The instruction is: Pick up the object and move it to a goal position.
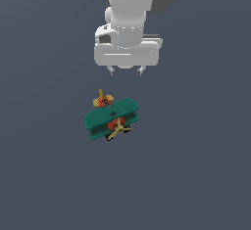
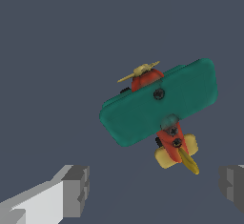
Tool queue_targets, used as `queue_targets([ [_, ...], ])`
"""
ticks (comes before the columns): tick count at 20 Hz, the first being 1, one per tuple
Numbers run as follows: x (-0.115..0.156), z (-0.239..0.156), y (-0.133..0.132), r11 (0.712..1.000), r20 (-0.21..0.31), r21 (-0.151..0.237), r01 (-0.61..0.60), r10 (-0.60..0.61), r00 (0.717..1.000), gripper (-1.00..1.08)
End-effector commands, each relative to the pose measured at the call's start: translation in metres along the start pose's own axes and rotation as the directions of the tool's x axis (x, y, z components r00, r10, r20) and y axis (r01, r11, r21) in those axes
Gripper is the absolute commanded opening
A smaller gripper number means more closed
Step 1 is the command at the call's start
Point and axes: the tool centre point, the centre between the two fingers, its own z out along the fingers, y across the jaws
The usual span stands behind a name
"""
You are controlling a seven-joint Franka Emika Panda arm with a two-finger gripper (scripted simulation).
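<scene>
The pincer (image 1: 127,70), spread wide and empty, should be centred over the biplane (image 1: 112,118) and closed across its red body, not the wings.

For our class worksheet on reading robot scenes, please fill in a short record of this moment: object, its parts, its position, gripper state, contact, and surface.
object: toy biplane
parts: teal-green wings, red body, yellow propeller and tail
position: resting on the surface, in front of and below the gripper in the exterior view
gripper: open, jaws spread wide, holding nothing
contact: none; fingers apart from the biplane
surface: plain dark grey floor
goal marker: none visible
</scene>
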Motion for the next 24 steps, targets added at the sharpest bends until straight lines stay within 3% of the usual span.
queue_targets([
  [1,0.0,0.0,0.0,1.0,0.0,0.0,0.0,0.0,1.0,0.28],
  [14,-0.004,-0.001,-0.005,1.0,0.008,0.005,-0.008,0.008,1.0,0.28],
  [24,-0.012,0.016,-0.006,0.999,0.06,-0.049,-0.015,0.018,0.998,0.28],
])
